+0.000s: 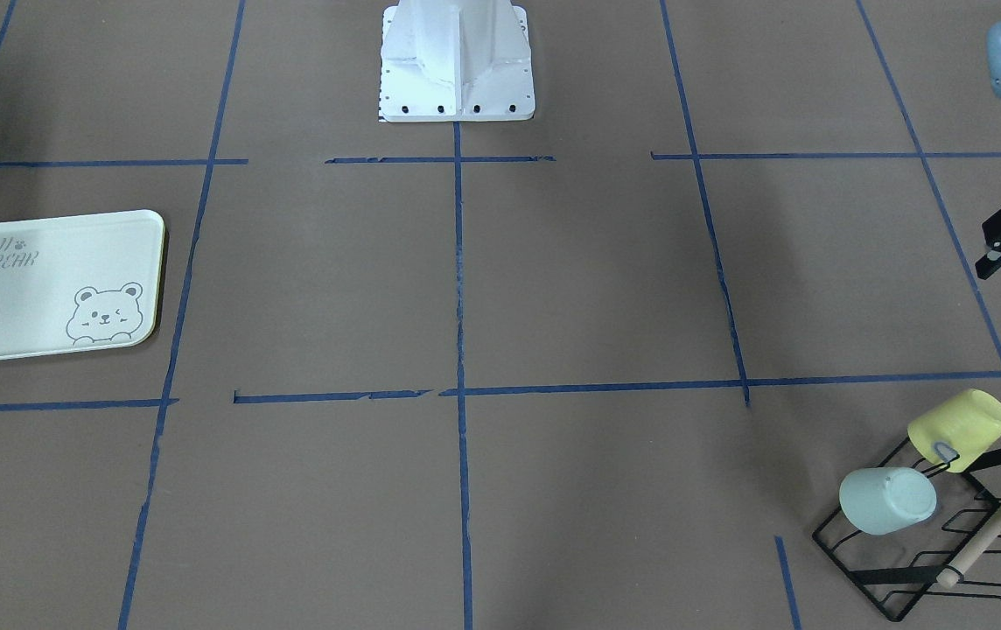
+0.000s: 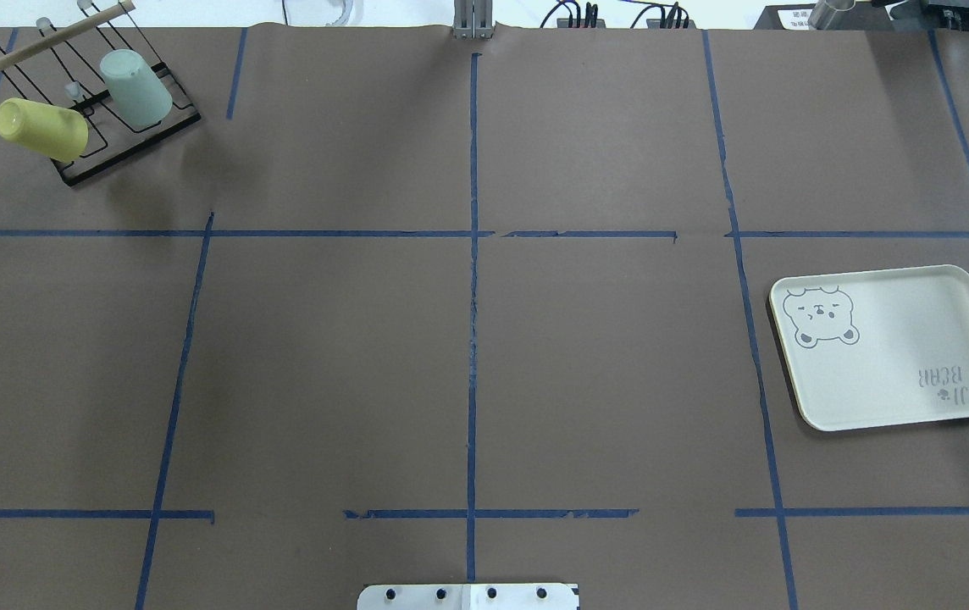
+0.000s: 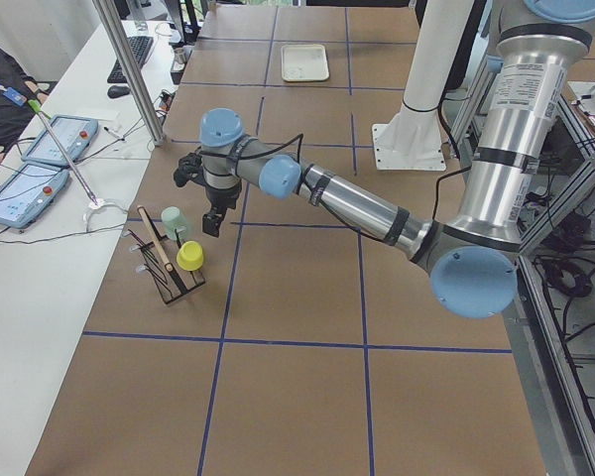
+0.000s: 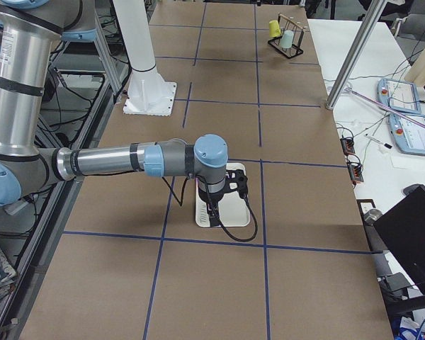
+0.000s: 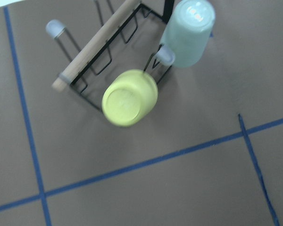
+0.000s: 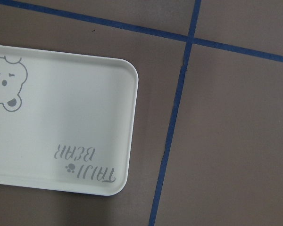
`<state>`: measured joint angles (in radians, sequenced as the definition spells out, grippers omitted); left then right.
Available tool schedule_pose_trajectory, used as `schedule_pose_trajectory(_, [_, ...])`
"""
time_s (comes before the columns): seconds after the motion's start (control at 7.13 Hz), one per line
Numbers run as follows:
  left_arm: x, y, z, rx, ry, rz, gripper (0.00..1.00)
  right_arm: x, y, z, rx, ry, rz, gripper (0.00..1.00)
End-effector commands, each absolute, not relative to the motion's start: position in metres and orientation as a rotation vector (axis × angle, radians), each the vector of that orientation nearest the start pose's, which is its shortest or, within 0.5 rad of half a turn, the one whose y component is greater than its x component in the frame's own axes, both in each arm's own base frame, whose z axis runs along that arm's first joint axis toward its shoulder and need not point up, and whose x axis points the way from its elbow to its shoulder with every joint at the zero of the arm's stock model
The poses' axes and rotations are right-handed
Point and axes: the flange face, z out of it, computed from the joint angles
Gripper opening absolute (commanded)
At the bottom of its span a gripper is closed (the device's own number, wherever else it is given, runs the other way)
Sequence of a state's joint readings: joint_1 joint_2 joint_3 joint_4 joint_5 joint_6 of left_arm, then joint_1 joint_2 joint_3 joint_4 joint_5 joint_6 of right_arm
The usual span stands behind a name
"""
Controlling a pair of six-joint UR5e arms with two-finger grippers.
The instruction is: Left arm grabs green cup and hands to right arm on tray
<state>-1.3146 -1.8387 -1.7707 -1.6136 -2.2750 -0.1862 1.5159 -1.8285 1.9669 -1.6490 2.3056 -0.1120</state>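
We find the left arm [image 3: 357,203] reaching low over the table [image 2: 323,356], the forearm running out from the elbow to a wrist that is bent downward. The left gripper [image 3: 211,220] points down and hangs above the table just beside the rack [image 1: 899,575], touching neither cup. The green cup [image 1: 887,500] sits mouth-down and tilted on a peg of that rack, at the far corner of the table on the robot's left. The yellow cup [image 1: 960,429] hangs on the neighbouring peg, near it but apart. A wooden rod [image 5: 96,47] runs along the rack's top.

The right arm [image 4: 106,161] holds its forearm level with the wrist turned down, and the right gripper [image 4: 214,209] hangs over the tray [image 2: 899,364]. The tray lies flat on the robot's right, well apart from the rack.

Limits of inspection:
- The front-facing view cuts the left gripper off at its edge, and the overhead view catches only a black sliver of it.
- The fingers fall outside both wrist views.
- We cannot tell whether the left claw is spread or pressed together.
- The right claw appears only in the side view, partly masked by its wrist, so we cannot tell its state either.
- The left wrist view is slightly blurred.
- The right wrist view shows one end of the tray, with the bear drawing cut off at the edge.
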Motion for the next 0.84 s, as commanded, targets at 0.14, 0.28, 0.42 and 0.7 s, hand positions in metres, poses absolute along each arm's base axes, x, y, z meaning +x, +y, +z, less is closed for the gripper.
schedule_pose_trajectory(0.14, [0.140,-0.667,0.381,0.366,0.679,0.280,1.00,0.046,-0.386,0.588,0.077,-0.735,-0.180,1.00])
schedule_pose_trajectory(0.28, [0.153,-0.695,0.402,0.389,0.686,0.287,1.00,0.046,-0.386,0.588,0.076,-0.735,-0.179,1.00])
schedule_pose_trajectory(0.42, [0.164,-0.718,0.417,0.391,0.699,0.254,1.00,0.045,-0.386,0.588,0.075,-0.735,-0.180,1.00])
schedule_pose_trajectory(0.7, [0.201,-0.741,0.418,0.357,0.708,0.257,1.00,0.046,-0.386,0.588,0.076,-0.735,-0.179,1.00])
